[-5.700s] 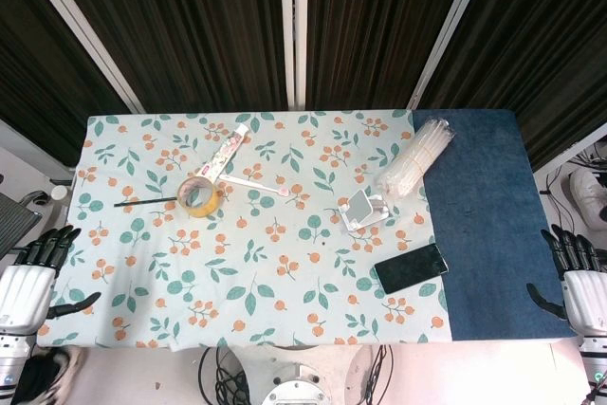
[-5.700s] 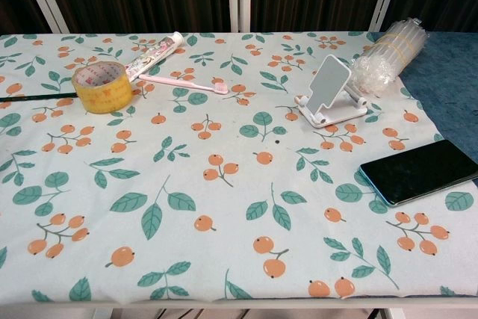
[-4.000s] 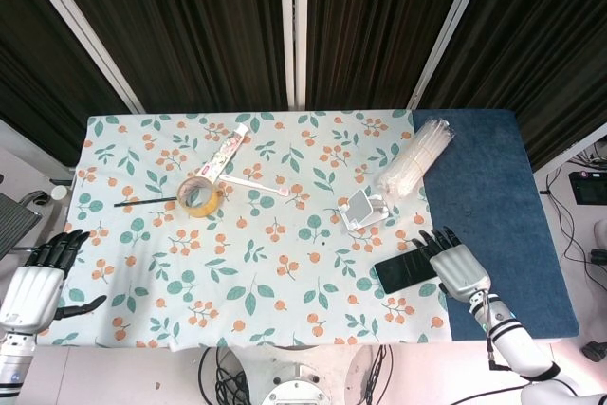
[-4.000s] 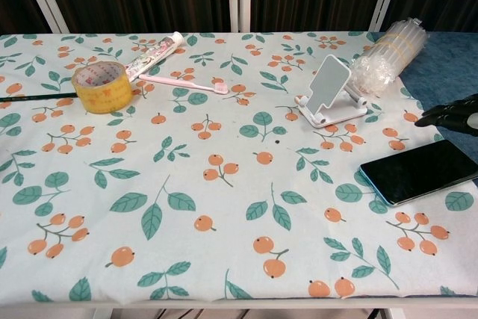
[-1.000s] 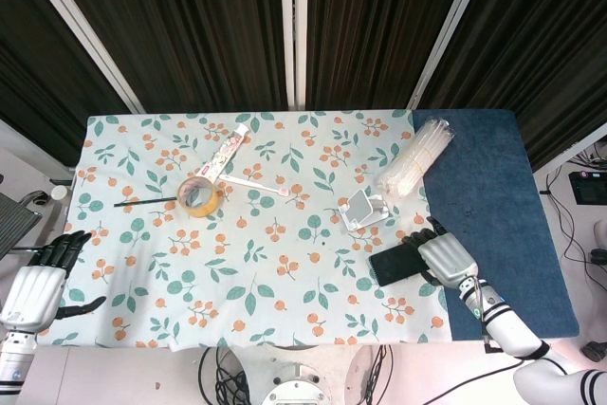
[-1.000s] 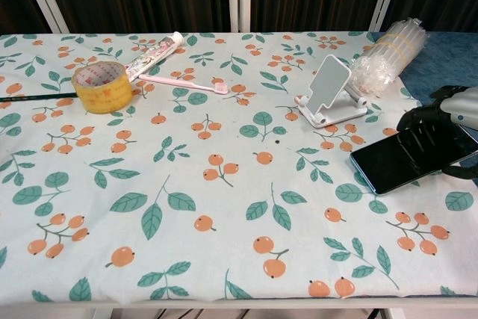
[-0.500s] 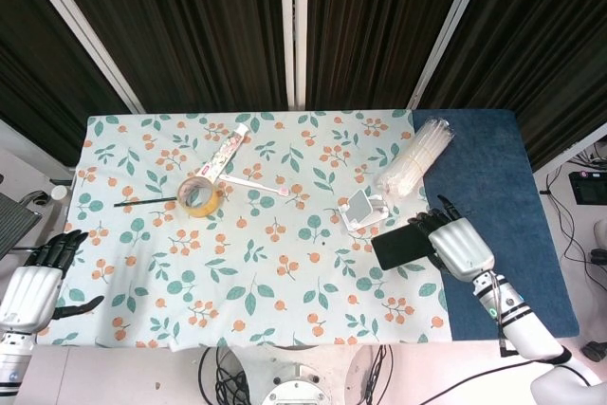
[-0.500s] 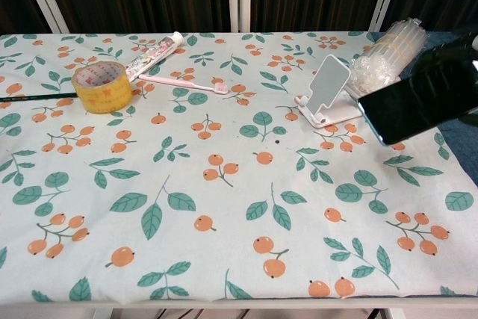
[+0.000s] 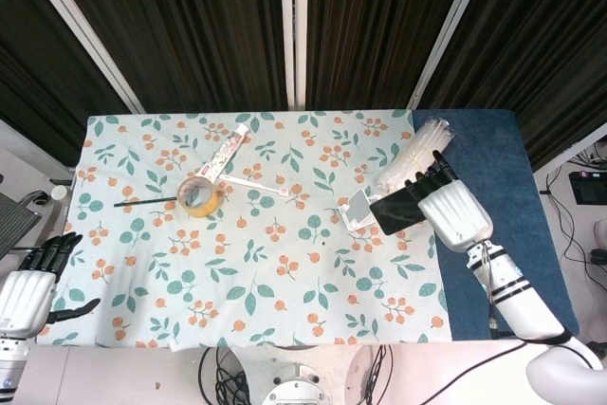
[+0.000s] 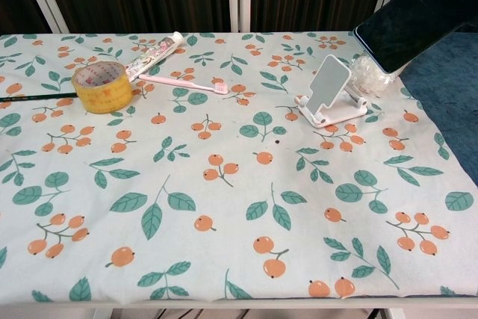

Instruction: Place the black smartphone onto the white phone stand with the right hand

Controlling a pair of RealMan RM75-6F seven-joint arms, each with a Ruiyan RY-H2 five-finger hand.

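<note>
My right hand (image 9: 451,211) holds the black smartphone (image 9: 396,210) in the air, just right of the white phone stand (image 9: 359,208). In the chest view the smartphone (image 10: 409,26) hangs tilted at the upper right, above and right of the stand (image 10: 327,92), and the hand's black fingers show at the upper right edge there. The stand sits upright on the floral cloth with nothing on it. My left hand (image 9: 30,289) hangs off the table's front left corner, fingers apart, holding nothing.
A bag of clear tubes (image 9: 415,160) lies right behind the stand. A roll of yellow tape (image 10: 101,86), a pink toothbrush (image 10: 183,83), a toothpaste tube (image 10: 153,55) and a black pen (image 9: 144,202) lie at the back left. A blue mat (image 9: 488,206) covers the table's right side.
My right hand has lifted the smartphone off the table and carried it up and back toward the stand. The left hand has stayed put.
</note>
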